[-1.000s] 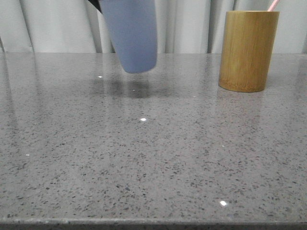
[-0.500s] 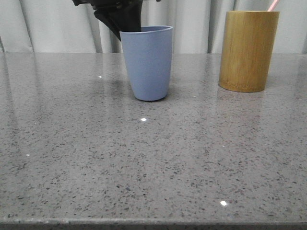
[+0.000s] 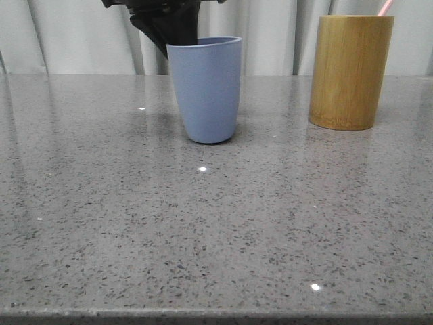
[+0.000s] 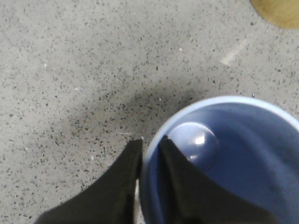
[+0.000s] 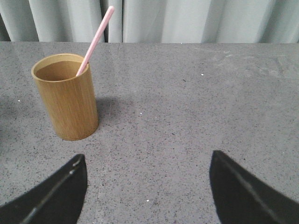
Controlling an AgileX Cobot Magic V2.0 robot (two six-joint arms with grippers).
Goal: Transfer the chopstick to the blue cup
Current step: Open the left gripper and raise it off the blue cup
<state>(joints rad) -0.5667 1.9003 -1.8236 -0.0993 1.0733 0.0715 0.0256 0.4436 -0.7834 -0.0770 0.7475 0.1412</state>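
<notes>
The blue cup [image 3: 206, 91] stands upright on the table near the middle. My left gripper [image 3: 170, 42] is shut on its rim, one finger inside and one outside; in the left wrist view the gripper [image 4: 150, 145] pinches the cup's wall [image 4: 224, 154]. A pale pink chopstick [image 5: 95, 41] leans out of the bamboo cylinder [image 5: 66, 97]; only its tip [image 3: 385, 7] shows in the front view, above the cylinder [image 3: 350, 71] at the back right. My right gripper [image 5: 147, 161] is open and empty, well short of the cylinder.
The grey speckled table [image 3: 216, 223] stretches to its front edge. Pale curtains [image 3: 81, 34] hang behind the table. The bamboo cylinder stands to the right of the blue cup with a gap between them.
The blue cup came down from mid-air onto the table a second ago. Since half a second ago it has shifted very slightly left, still held at the rim.
</notes>
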